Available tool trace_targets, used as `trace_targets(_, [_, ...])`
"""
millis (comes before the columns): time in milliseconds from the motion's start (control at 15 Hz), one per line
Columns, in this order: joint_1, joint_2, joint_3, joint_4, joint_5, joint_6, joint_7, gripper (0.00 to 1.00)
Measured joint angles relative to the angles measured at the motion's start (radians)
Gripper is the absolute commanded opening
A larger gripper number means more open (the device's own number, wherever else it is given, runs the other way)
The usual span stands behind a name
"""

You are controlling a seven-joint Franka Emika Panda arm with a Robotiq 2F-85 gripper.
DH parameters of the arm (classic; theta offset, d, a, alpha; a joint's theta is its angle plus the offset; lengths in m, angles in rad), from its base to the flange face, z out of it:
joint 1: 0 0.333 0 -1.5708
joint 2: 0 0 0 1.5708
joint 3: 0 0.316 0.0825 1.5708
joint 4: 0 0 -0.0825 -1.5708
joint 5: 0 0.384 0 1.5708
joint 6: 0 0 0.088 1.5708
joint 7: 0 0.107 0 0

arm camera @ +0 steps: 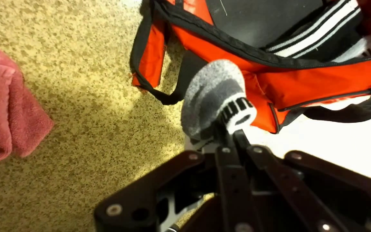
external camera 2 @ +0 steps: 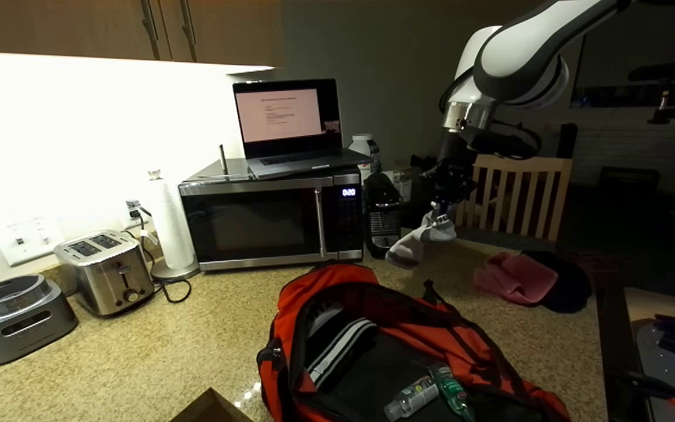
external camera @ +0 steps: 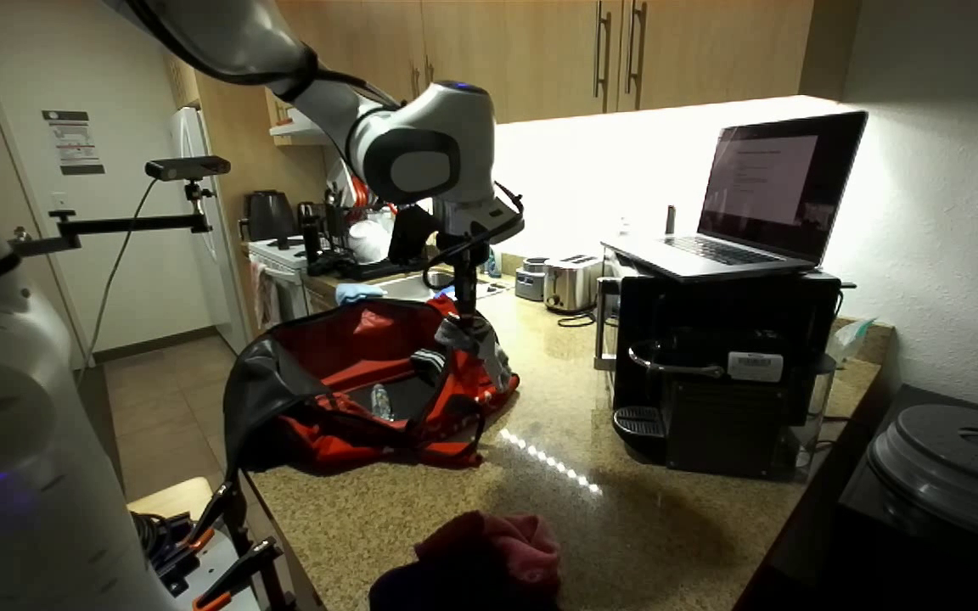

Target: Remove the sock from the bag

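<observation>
A grey and white sock (external camera: 493, 352) with dark marks hangs from my gripper (external camera: 465, 312). In an exterior view the sock (external camera 2: 412, 245) hangs above the counter, past the bag's far rim, below my gripper (external camera 2: 443, 212). In the wrist view the fingers (arm camera: 230, 137) are shut on the edge of the sock (arm camera: 216, 87), which lies outside the bag's opening. The open red and black bag (external camera: 328, 327) shows in all views (external camera 2: 326, 285) (arm camera: 327, 85). Inside it are a black item with white stripes (external camera 2: 343, 349), a clear bottle (external camera 2: 413, 398) and a green bottle (external camera 2: 450, 388).
A pink cloth (external camera 2: 519, 278) lies on the counter beside a dark item (external camera 2: 572, 284); the cloth also shows in the wrist view (arm camera: 11, 109). A microwave (external camera 2: 261, 225) carries an open laptop (external camera 2: 290, 120). A coffee machine (external camera: 727, 424) and a toaster (external camera 2: 109, 272) stand along the counter.
</observation>
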Motion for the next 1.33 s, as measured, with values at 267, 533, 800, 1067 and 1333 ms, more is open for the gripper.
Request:
trace_targets(267, [0.000,-0.071,0.016,-0.052,-0.006,0.032,0.063,0.04])
trace_targets(533, [-0.002,-0.087,0.046,-0.068,-0.021,0.078,0.151,0.04])
trace_targets(800, [-0.002,-0.019,0.104,-0.041,-0.075,0.199,0.312,0.04])
trace_targets(1067, [-0.001,0.170,0.123,0.108,-0.238,0.265,0.515,0.04])
trace_targets(1333, [0.041,0.354,0.076,0.290,-0.387,0.263,0.668,0.04])
